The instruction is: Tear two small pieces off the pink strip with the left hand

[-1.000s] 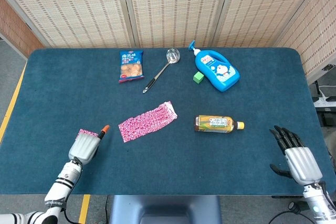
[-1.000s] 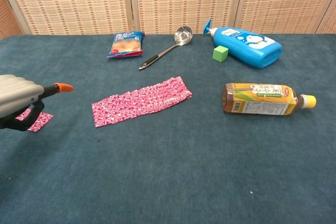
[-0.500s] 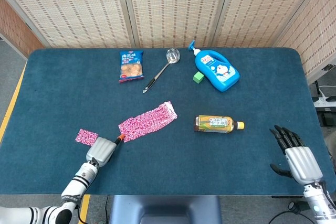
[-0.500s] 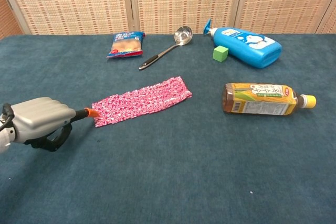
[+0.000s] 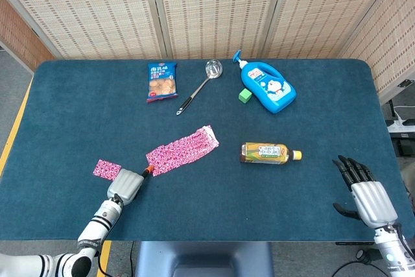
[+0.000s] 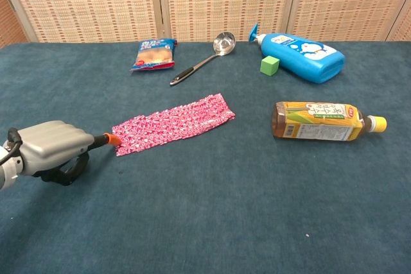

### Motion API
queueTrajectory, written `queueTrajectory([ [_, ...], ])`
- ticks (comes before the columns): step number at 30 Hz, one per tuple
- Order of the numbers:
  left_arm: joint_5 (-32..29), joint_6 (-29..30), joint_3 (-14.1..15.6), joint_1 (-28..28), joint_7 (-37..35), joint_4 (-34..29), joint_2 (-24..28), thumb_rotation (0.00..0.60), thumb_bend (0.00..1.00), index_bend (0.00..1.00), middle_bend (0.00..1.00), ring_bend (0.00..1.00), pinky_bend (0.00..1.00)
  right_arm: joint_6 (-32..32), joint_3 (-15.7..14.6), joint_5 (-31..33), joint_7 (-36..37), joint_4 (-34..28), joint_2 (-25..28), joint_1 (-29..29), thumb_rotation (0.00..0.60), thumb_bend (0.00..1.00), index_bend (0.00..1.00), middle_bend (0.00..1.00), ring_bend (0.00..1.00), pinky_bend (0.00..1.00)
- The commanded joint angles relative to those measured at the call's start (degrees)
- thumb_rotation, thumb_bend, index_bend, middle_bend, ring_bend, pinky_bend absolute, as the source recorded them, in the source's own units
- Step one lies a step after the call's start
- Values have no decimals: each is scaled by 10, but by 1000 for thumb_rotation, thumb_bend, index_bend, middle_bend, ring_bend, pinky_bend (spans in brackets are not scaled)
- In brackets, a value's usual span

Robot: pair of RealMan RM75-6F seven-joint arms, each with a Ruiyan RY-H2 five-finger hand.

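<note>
The pink strip (image 5: 182, 150) is lying flat on the blue table, a long crinkly band with a pink-and-white print, running diagonally from about 8 o'clock up to 2 o'clock in the head view. Its lower-left end looks cut fairly square, the far end a bit ragged. A small torn-off piece (image 5: 107, 169) of the same stuff sits flat off at 8 o'clock from it, well apart.
</note>
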Motion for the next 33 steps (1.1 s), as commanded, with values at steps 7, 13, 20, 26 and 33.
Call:
queueTrajectory([
  [7, -38, 1, 4, 2, 26, 2, 3, 600, 819, 180, 683, 737, 698, 1, -2, -2, -2, -1, 0, -1, 600, 92, 0, 0, 0, 107],
  [13, -39, 4, 18, 11, 24, -25, 24, 600, 819, 254, 682, 739, 700, 6, 0, -2, 0, 0, -2, -2, 600, 93, 0, 0, 0, 107],
  [20, -24, 15, 29, 22, 14, -46, 41, 600, 819, 272, 682, 739, 701, 2, 1, 2, -5, 2, -4, -1, 600, 93, 0, 0, 0, 107],
  [26, 42, 47, 10, 29, -27, -13, 13, 600, 819, 188, 682, 739, 704, -5, 0, 5, -10, 1, -6, 1, 600, 93, 0, 0, 0, 107],
  [33, 71, 52, -7, 30, -48, 13, -15, 600, 819, 56, 682, 739, 706, -5, 1, 6, -8, -1, -3, 1, 600, 93, 0, 0, 0, 107],
])
